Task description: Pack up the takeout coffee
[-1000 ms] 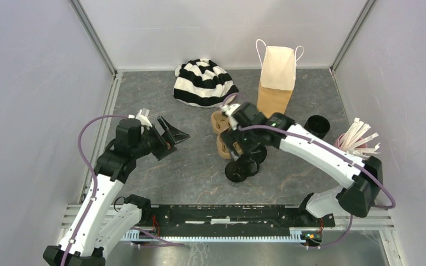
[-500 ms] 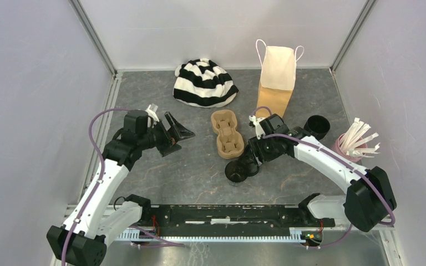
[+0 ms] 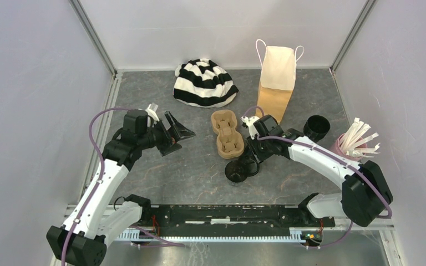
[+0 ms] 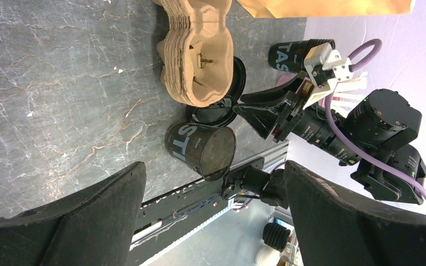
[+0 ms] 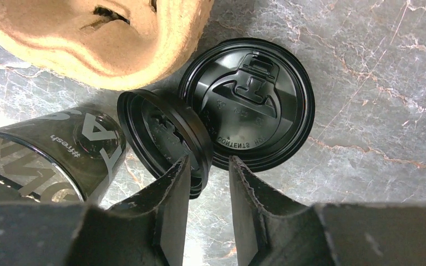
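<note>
Walls close the table (image 3: 188,180) on its left, right and far sides. We find free room in the left half of the top view and along the near edge. The right half is crowded by the paper bag (image 3: 276,83), the carrier (image 3: 227,133) and the pink cup (image 3: 346,148).

One black coffee cup (image 3: 236,172) stands upright just below centre, mouth open, with pale lettering on its wall. The second cup (image 3: 317,126) stands lidless at centre right. Beside the carrier, the flat lid (image 5: 247,102) rests on the table and the tilted lid (image 5: 161,138) leans next to it.

The right arm reaches leftwards and low. The right hand (image 5: 209,163) straddles the tilted lid's rim with its fingers narrowly apart; we cannot tell whether it is grasping. The left hand (image 3: 176,134) hovers released, left of centre.
</note>
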Controlling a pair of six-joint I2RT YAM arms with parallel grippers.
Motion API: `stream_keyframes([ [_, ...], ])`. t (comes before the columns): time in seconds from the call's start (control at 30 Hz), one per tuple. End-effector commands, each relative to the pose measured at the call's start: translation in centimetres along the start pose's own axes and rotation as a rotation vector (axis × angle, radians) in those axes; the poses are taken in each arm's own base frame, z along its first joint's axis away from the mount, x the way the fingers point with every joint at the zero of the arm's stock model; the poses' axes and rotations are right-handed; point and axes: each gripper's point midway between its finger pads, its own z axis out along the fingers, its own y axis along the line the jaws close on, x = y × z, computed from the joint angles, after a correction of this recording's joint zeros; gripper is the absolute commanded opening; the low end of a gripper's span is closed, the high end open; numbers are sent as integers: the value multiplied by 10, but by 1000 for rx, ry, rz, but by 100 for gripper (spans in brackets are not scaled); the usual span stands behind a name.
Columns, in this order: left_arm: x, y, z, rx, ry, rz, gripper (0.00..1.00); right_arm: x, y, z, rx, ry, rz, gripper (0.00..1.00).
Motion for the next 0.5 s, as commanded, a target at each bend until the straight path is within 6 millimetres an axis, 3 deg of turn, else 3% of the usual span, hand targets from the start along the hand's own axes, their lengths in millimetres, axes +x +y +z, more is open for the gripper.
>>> stream_keyframes([
  [0.0,-8,-18,-10,59,-44,36,99,-7,-1,7,22,-26,-47,36],
  [0.27,-9,-24,-14,77,-54,28,99,0,0,12,37,-11,-71,25],
  [0.47,-9,-31,-20,98,-61,18,99,-9,-5,-2,81,-40,-66,8],
])
